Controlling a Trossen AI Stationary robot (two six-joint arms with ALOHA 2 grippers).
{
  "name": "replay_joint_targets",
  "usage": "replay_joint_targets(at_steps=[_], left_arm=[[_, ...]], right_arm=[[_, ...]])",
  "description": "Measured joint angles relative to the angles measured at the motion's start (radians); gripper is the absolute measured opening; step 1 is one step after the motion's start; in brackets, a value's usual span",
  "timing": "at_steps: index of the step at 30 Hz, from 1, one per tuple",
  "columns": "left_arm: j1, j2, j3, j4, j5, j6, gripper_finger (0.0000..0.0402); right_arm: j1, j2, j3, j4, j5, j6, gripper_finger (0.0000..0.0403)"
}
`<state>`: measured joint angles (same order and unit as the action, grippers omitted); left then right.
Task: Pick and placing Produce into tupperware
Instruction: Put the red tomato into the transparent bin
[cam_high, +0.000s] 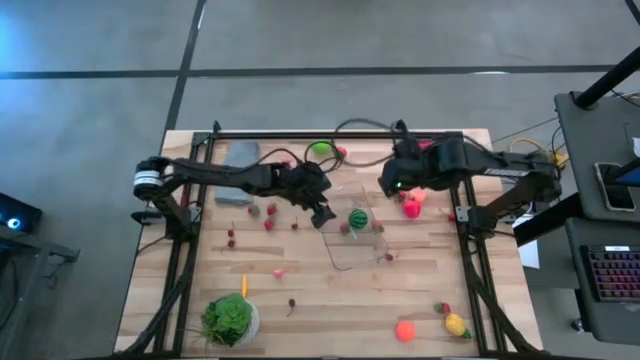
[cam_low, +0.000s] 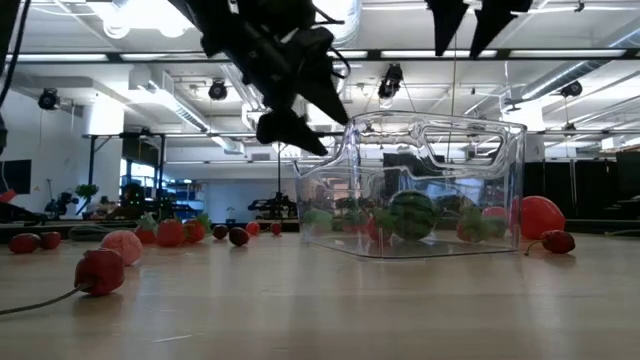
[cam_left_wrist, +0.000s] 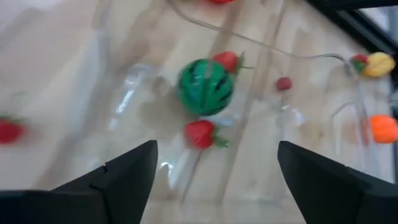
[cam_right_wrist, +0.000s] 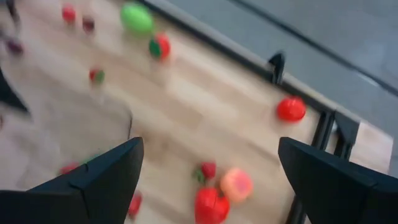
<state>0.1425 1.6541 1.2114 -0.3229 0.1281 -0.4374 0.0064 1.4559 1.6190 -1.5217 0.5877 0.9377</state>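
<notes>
The clear tupperware (cam_high: 352, 238) stands at mid-table. Inside it lie a striped green melon (cam_left_wrist: 205, 87) and a red strawberry (cam_left_wrist: 200, 134); both rest on its floor. My left gripper (cam_left_wrist: 214, 180) hangs open above the tub's left rim, slanting down toward the melon, with nothing between its fingers. My right gripper (cam_right_wrist: 211, 180) is open and empty, raised over the table beyond the tub's far right corner, above a red piece (cam_right_wrist: 211, 205) and a pink one (cam_right_wrist: 236, 183). Red berries (cam_high: 270, 210) lie scattered left of the tub.
A leafy green head in a white bowl (cam_high: 230, 320) sits at the near left, a grey cloth (cam_high: 238, 160) at the far left. An orange fruit (cam_high: 405, 330) and a yellow one (cam_high: 456, 323) lie near right. A green fruit (cam_high: 320, 149) lies by the black rail (cam_high: 300, 133).
</notes>
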Motion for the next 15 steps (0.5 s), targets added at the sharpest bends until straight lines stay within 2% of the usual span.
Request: replay_joint_targets(at_steps=[4,8,12,15], left_arm=[[0.0,-0.097,-0.023,-0.19,-0.125,0.028,0.0319],[-0.001,-0.209,-0.073,-0.353,-0.252,0.025,0.0319],[0.0,-0.341,-0.14,-0.408,-0.291,-0.033,0.0319],[-0.001,-0.446,-0.197,-0.399,-0.291,-0.09,0.0319]], right_arm=[[-0.002,0.0,-0.066,-0.003,-0.053,0.064,0.0365],[-0.027,0.0,-0.112,-0.048,-0.061,0.225,0.0365],[-0.109,-0.014,-0.171,-0.048,-0.107,0.274,0.0365],[-0.202,-0.015,-0.223,-0.036,-0.14,0.238,0.0365]])
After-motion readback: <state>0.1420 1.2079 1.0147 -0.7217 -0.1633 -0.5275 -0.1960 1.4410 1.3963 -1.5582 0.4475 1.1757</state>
